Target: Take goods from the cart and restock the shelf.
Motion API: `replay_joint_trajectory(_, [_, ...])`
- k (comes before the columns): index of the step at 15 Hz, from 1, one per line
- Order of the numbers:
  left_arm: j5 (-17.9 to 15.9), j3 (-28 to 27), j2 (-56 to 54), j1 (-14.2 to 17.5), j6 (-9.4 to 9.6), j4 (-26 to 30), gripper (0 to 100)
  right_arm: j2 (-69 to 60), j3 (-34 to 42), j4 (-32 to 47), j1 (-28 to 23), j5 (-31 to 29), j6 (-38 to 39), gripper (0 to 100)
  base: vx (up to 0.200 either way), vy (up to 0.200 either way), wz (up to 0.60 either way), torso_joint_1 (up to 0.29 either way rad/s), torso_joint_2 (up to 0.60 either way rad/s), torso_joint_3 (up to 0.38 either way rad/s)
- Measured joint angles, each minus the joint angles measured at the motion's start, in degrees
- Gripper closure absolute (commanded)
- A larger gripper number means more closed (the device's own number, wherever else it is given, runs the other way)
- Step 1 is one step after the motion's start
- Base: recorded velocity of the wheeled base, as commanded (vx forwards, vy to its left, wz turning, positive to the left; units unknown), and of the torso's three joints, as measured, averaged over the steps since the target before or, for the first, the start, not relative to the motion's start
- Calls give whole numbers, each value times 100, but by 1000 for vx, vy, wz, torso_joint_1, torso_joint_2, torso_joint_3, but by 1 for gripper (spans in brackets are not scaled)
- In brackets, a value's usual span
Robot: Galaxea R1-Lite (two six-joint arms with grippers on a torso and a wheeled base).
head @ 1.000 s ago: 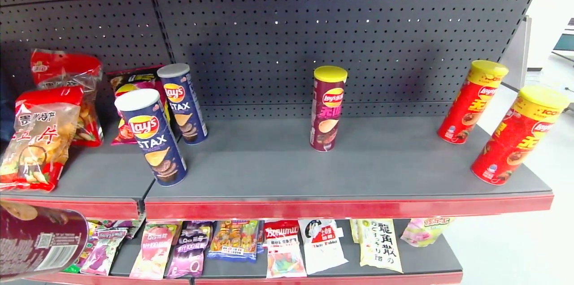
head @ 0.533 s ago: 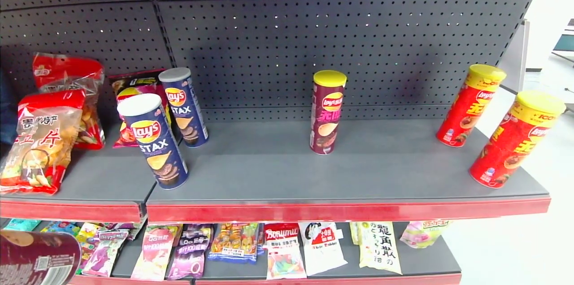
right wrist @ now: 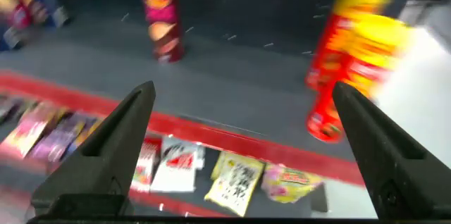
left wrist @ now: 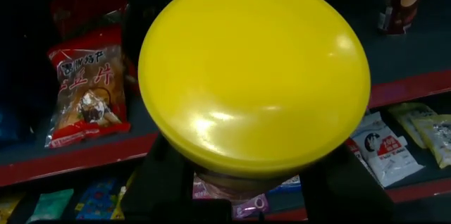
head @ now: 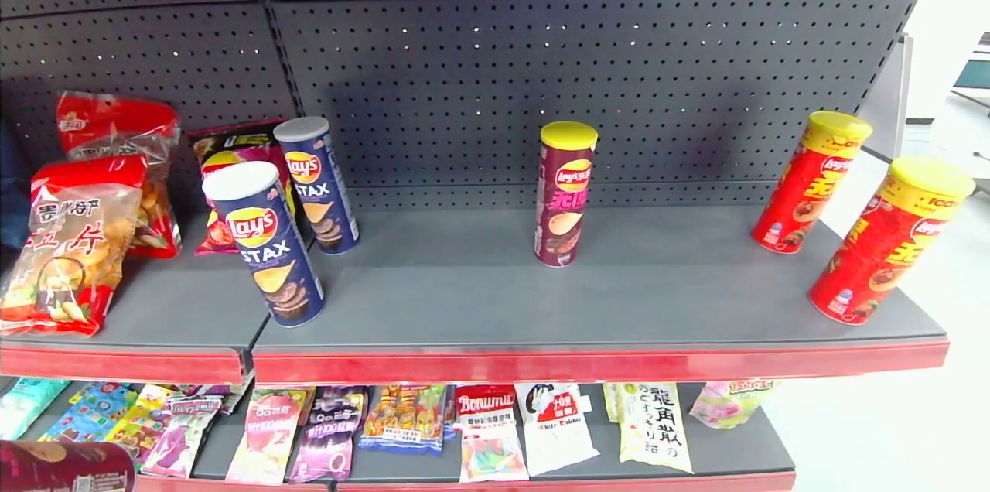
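The left hand (left wrist: 250,185) is closed around a can (head: 62,469). Its dark fingers (left wrist: 173,182) clamp the body just under the yellow lid (left wrist: 254,69), which faces straight back at the wrist. The can's long axis therefore runs forward out of the hand toward the shelf (head: 464,298), lid end nearest the wrist.

In the head view the can sits low, under the shelf's red lip (head: 595,360) and level with the packets on the lower shelf (head: 735,445). The board where it belongs is above and ahead of this hand.

The matching can (head: 564,194) stands upright on that board, forward and off to the right of the left hand. The blue cans (head: 263,244) stand nearer, almost straight ahead of it, and bare board lies between them and the matching can. A chip bag (left wrist: 88,90) leans ahead of the hand, on its left side.

The right hand (right wrist: 239,146) is spread wide and holds nothing. The red cans (right wrist: 345,62) are ahead of it on its right, and the matching can is ahead on its left.

The left arm carries the load, so placing falls to it. The can probably has to rise above the red lip and tip upright before it goes in beside its match.
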Motion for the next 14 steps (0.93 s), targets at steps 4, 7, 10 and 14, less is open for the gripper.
replay_joint_trajectory(4, [99,30,102,-2,-1,-18,100,2356,-472,-1319,964,207,-71,0,0,0,0,0,0,0])
replay_joint_trajectory(7, [118,17,207,-2,-9,-27,100,4120,-786,-2600,1248,271,24,0,0,0,0,0,0,0])
replay_joint_trajectory(10, [123,-24,254,-2,-9,-33,100,5515,-1519,-3061,1369,336,206,0,0,0,0,0,0,0])
replay_joint_trajectory(14, [189,-79,279,-7,-26,-30,100,6728,-2500,-3167,1467,356,304,0,0,0,0,0,0,0])
